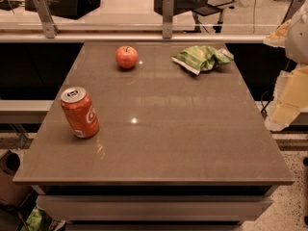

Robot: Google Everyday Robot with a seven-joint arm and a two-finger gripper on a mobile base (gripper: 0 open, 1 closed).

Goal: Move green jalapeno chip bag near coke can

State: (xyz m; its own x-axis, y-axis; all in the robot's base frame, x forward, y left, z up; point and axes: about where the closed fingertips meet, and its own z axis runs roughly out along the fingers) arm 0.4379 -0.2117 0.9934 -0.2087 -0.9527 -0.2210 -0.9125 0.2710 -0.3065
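Camera view: one look down over the table (159,143) from its near edge; everything is laid out in the open
Chip bag: the green jalapeno chip bag (202,57) lies crumpled at the far right of the table, near the far edge; nothing is touching it
Coke can: the coke can (80,112) stands upright at the near left, silver top showing; well apart from the bag, diagonally across the table
Apple: a red apple (126,57) sits far left of centre; to my eye it lies clear of the straight run from bag to can
Gripper: the gripper (285,102) hangs as a pale shape at the right edge, off the side of the table and well short of the bag; apart or together, I cannot tell
Handling: looks light, soft and crinkly; the film is probably slick and will give under a squeeze; the chips inside would crush
Where to hold: I'd pinch a raised fold in the puffed middle from above, or the white sealed edge; gently
Watch for: a bag this light may slide away on contact; the upright can could tip if bumped
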